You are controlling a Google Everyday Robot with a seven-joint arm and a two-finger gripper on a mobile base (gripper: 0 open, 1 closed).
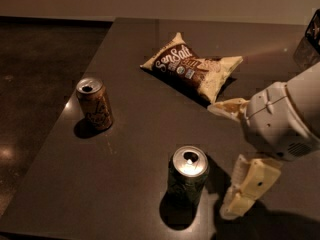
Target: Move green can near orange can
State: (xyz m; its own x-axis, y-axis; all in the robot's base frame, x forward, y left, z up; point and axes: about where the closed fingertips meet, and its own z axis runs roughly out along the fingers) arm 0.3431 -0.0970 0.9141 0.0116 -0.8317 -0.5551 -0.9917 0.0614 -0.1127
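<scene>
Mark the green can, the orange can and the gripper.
green can (189, 163): camera view, silver top.
orange can (96, 109): camera view, lettered side.
gripper (220, 161): camera view, open, right of the green can, midway between fingertips.

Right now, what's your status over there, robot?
Gripper open beside green can, not gripping it. Green can upright, well apart from orange can. Chip bag farther back, off the line between cans.

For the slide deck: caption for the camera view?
Open gripper beside upright green can; orange can far left, chip bag behind.
</scene>
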